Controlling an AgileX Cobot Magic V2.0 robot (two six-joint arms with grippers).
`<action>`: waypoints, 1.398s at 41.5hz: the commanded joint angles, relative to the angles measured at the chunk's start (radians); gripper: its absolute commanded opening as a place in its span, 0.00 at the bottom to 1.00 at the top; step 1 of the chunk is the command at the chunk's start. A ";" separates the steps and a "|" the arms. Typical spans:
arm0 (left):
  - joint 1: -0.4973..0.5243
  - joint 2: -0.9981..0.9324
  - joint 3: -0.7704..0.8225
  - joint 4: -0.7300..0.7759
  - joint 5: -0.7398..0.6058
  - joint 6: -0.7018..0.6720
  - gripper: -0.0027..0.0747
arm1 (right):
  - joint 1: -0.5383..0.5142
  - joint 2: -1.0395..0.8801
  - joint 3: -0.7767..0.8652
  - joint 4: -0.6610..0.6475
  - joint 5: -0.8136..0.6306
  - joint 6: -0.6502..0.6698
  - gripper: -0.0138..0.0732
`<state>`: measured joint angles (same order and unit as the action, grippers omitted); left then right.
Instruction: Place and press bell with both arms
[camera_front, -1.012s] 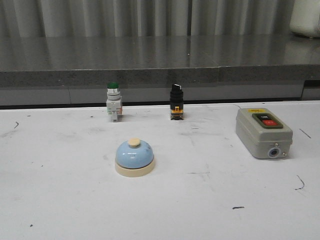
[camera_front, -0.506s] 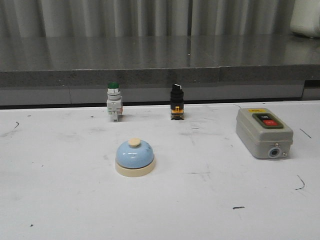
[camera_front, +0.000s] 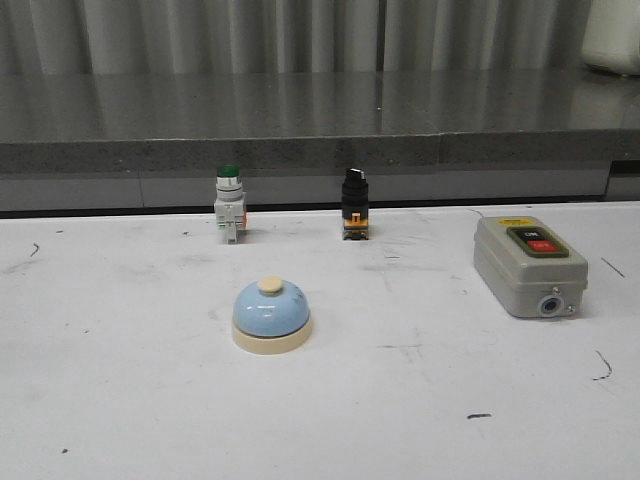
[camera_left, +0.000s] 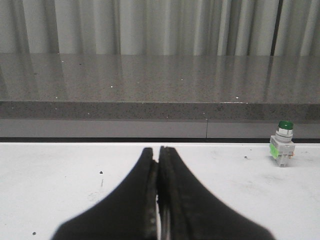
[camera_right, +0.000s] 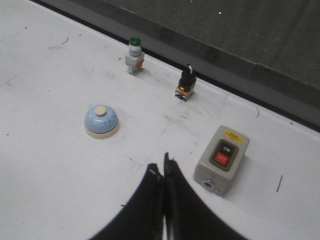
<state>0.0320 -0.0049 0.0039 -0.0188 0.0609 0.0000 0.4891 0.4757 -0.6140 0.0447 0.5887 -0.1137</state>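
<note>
The light-blue bell with a cream base and cream button stands upright on the white table, left of centre. It also shows in the right wrist view. Neither arm shows in the front view. My left gripper is shut and empty, raised over the table, with the bell out of its view. My right gripper is shut and empty, raised above the table, apart from the bell and the grey switch box.
A grey switch box with red and black buttons sits at the right. A green-capped push button and a black selector switch stand at the table's back edge before a grey ledge.
The front view has shifted by a few pixels; the bell and other objects stay where they stand on the table.
</note>
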 joint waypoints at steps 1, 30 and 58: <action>-0.006 -0.016 0.024 -0.006 -0.079 -0.009 0.01 | -0.071 -0.065 0.040 -0.037 -0.156 -0.005 0.08; -0.006 -0.016 0.024 -0.006 -0.079 -0.009 0.01 | -0.419 -0.502 0.635 -0.037 -0.695 -0.005 0.08; -0.006 -0.016 0.024 -0.006 -0.079 -0.009 0.01 | -0.419 -0.503 0.635 -0.018 -0.695 0.164 0.08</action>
<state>0.0320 -0.0049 0.0039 -0.0188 0.0609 0.0000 0.0755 -0.0094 0.0266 0.0276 -0.0133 0.0307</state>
